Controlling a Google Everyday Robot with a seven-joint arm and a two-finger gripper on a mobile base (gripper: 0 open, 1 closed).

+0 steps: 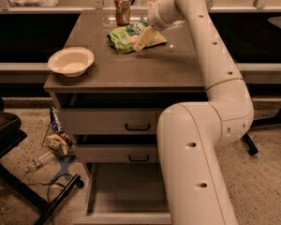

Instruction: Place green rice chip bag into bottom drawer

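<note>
Tilted down over the tabletop (103,74), the gripper (140,42) reaches the green rice chip bag (123,37) directly beneath it, not yet holding it, presumably to grasp it for the bottom drawer (126,196), open far below.

Smooth tool (140,43) at crinkly, perhaps plastic, bag (124,36).
</note>
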